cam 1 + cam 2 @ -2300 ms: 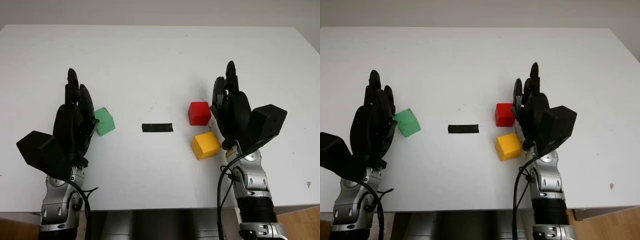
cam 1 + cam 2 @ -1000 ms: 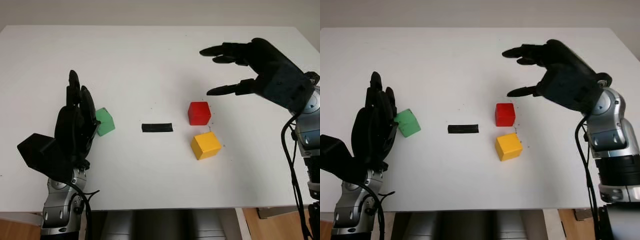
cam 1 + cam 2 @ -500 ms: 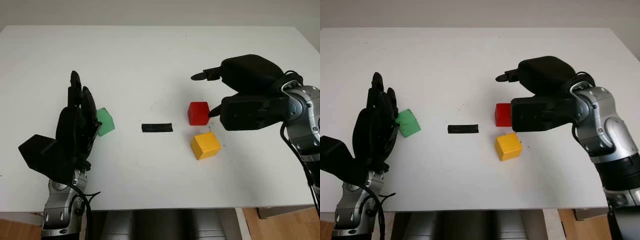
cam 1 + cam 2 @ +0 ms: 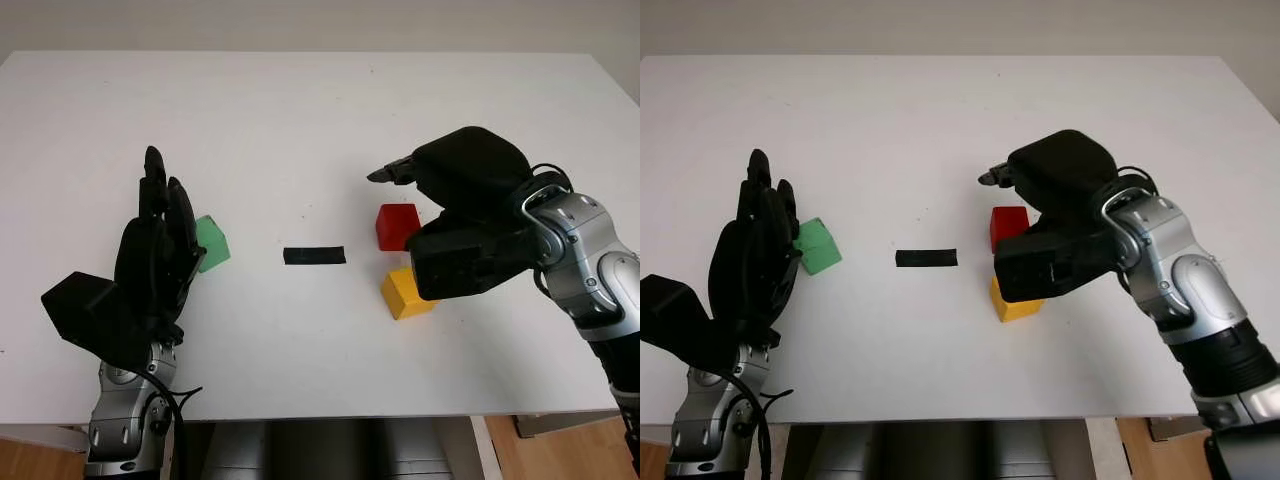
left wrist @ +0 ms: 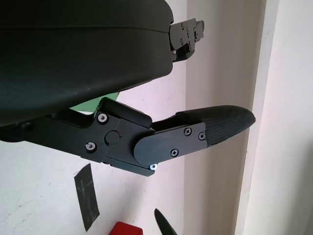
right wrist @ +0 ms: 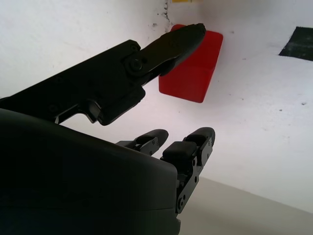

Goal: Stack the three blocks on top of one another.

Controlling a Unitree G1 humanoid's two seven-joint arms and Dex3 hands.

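Note:
A red block stands right of centre, with a yellow block just in front of it. My right hand hovers over the red block, open, its fingers reaching past the block's far side. In the right wrist view the thumb lies on the near side of the red block. The palm hides part of the yellow block. At the left a green block sits close beside my open left hand.
A short strip of black tape lies on the white table between the green block and the red one. The table's front edge runs just before both arms.
My right hand has swung from the table's right side, come down and moved left over the red block, now covering part of the yellow one. The left hand and all blocks have stayed put.

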